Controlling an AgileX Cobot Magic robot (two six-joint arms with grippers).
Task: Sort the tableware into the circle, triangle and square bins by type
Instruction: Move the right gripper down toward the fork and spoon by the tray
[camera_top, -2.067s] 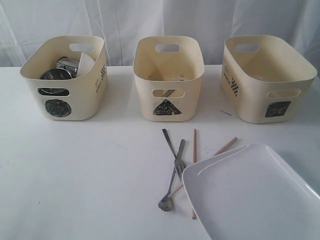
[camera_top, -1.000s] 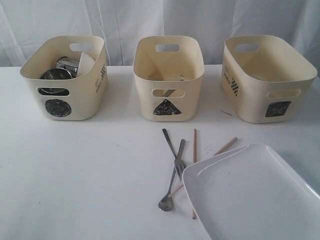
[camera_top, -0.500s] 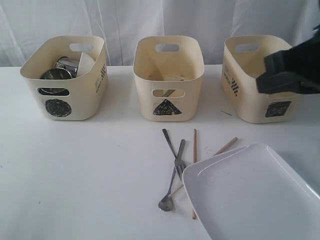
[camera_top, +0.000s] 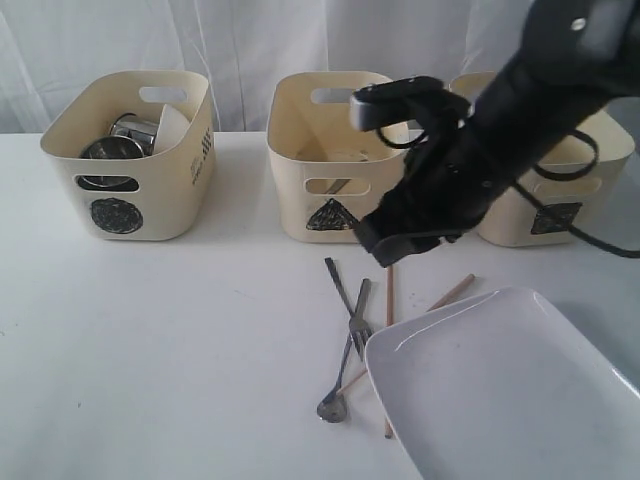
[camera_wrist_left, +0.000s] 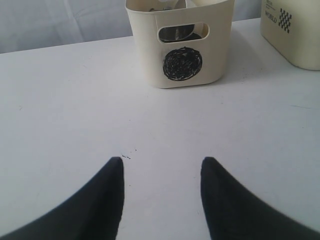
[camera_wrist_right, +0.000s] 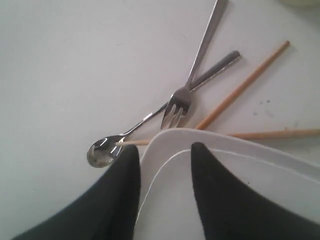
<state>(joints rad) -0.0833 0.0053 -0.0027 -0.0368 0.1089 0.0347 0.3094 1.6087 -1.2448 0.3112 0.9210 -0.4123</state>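
Right fingers (camera_wrist_right: 115, 200) just swung in, parted, empty, over the plate (camera_wrist_right: 260, 165) rim. Cutlery next, probably; left fingers (camera_wrist_left: 95, 205) open.

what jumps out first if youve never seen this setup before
The black right arm looms across the middle of the scene, its open jaws poised over a corner of the large white plate at the near right. Beside that plate lies a tangle of cutlery. At the back left, the circle bin already holds a steel bowl.
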